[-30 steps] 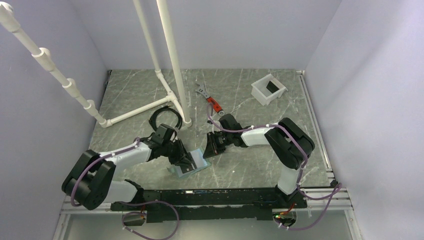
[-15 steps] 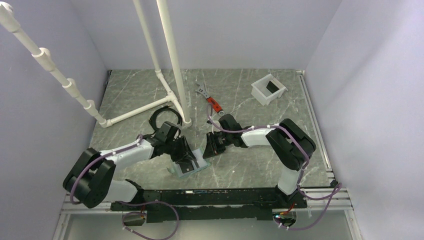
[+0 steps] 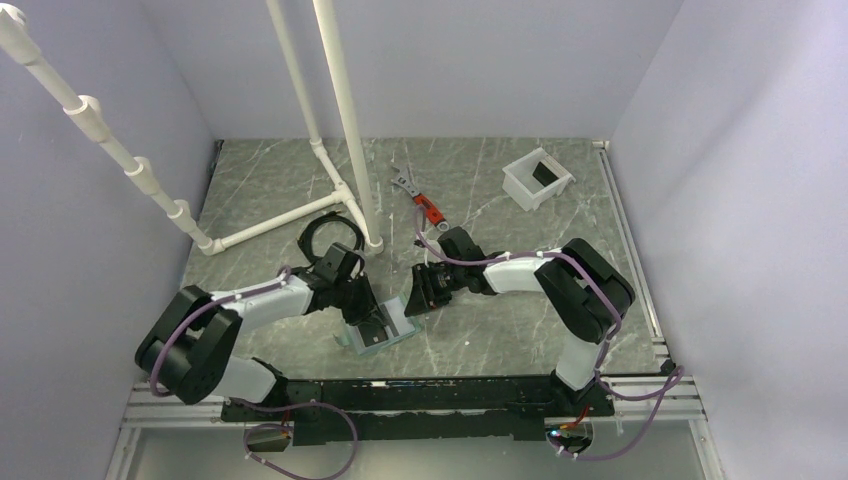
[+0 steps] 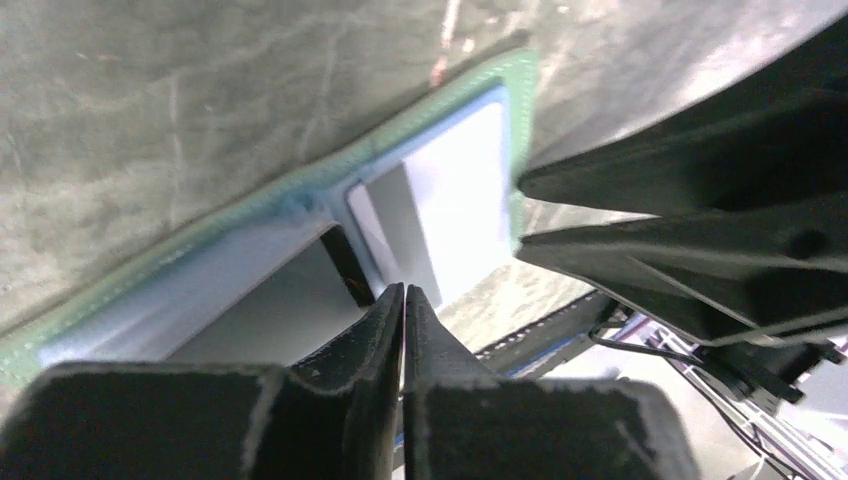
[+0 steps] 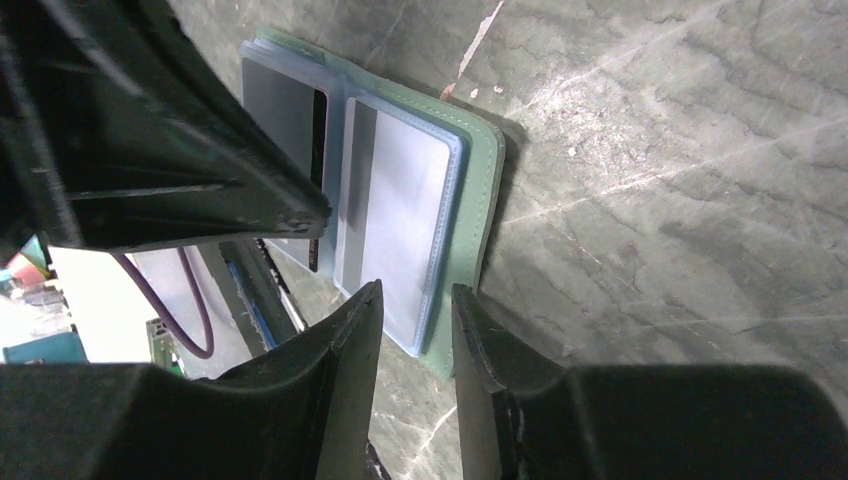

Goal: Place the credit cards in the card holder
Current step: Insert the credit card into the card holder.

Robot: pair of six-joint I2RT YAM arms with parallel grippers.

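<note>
The left gripper [image 4: 403,292] hangs over the left page of the card holder [image 5: 482,190], its fingers pressed tip to tip, with nothing visible between them. The card holder lies open and flat on the grey marbled table [image 3: 500,330], near the front edge. A pale blue card [image 5: 395,215] shows in the sleeve on the right gripper's side. The right gripper [image 5: 415,292] is at that page's edge, its fingers a narrow gap apart and gripping nothing.

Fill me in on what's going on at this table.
Two robot arms are at a grey-green card holder that lies open on the marble table. The left pincer, tips pressed together, is over the holder's clear sleeves. The right pincer, slightly open, is at the opposite edge. A pale card seems to sit in one sleeve; a second can't be confirmed.
</note>
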